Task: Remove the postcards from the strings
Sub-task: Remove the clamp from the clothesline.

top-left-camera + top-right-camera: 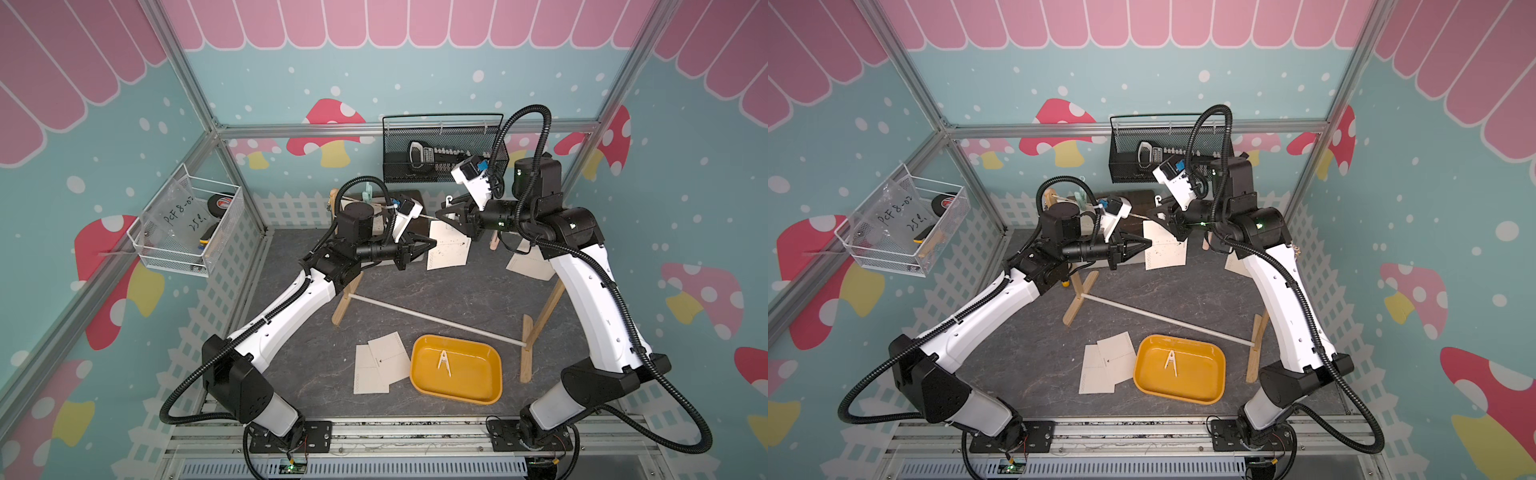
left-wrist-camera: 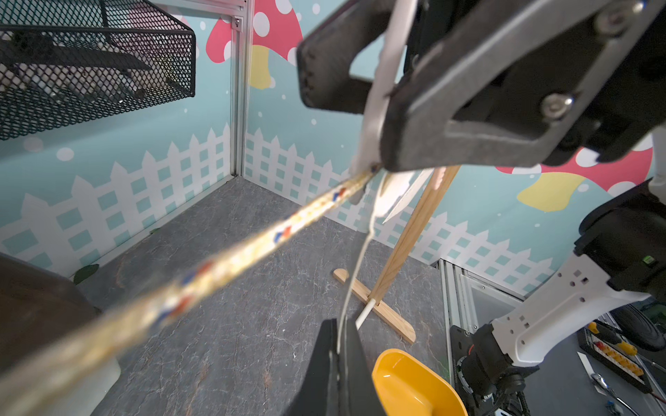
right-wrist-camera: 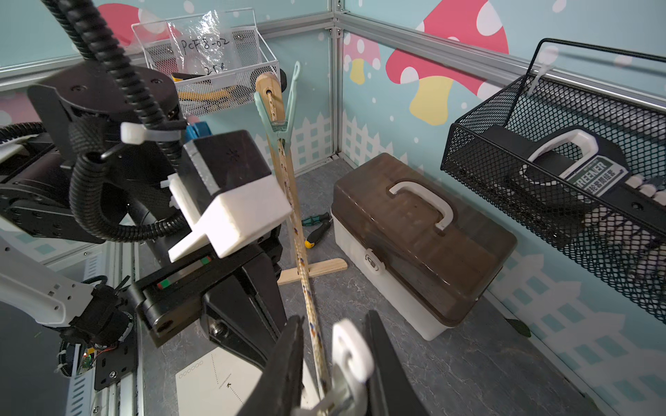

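My left hand (image 2: 338,326) is pinched shut on the hanging postcard (image 1: 451,249), my right hand (image 3: 334,318) clamped on the white clothespin (image 3: 351,351) pinning it to the string (image 2: 216,259). If that pin isn't squeezed open, my pull could tear the card — or drag the string down.

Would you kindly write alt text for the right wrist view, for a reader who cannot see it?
The right claw clasps a white clothespin on the string, above a postcard. Beyond are the left arm, a brown-lidded toolbox and a black mesh basket.
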